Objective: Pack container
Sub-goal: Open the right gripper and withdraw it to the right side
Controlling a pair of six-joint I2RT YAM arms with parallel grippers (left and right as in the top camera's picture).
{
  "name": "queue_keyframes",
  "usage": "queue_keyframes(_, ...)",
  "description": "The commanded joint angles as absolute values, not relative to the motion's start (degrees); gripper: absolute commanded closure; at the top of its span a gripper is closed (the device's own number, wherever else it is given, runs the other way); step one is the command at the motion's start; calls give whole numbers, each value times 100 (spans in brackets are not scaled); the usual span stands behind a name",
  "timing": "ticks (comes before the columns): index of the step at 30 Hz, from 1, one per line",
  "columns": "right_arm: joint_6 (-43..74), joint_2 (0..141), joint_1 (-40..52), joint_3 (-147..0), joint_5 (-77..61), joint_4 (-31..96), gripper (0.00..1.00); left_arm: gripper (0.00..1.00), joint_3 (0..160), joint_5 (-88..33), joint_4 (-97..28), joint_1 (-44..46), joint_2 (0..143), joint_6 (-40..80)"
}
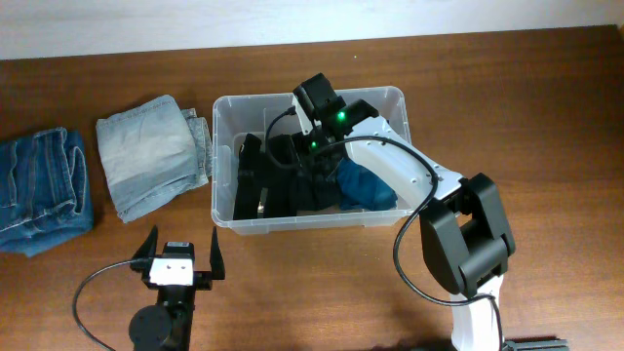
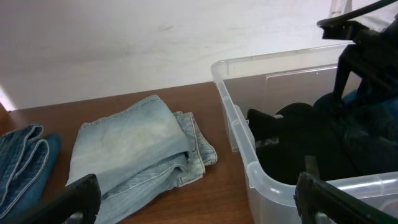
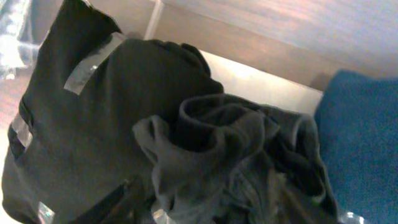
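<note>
Overhead view: right tool (image 1: 298,162) low in the container (image 1: 380,93) on dark clothes (image 1: 255,183), grip unclear. Lift straight up, slowly.

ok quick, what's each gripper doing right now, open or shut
left gripper: open, empty, outside the container.
right gripper: inside the container over the black clothes, about half open, cannot tell if the jaws are moving.

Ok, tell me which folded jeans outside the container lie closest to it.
The pale light-wash jeans, just left of the container; the darker blue jeans lie farther left, at the picture's edge.
</note>
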State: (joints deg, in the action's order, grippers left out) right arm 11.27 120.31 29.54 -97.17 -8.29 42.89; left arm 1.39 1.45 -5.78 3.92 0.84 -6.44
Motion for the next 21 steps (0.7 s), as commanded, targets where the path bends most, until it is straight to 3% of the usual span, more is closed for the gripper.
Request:
queue_keyframes(1,1022,11959,2915,-9730,-1107,4191,34,0,102,82,-561,357,36,-701)
queue_keyframes(9,963,11222,2779,-10307,-1597,4429,0,0,99,82,-561,360,34,-701)
queue_keyframes(15,969,10394,2263,-10346,-1321,4919,1,0,102,82,-561,360,34,-701)
queue_keyframes(21,967,9756,1081,-10346,-644,5848,1,0,99,82,-561,357,34,-701)
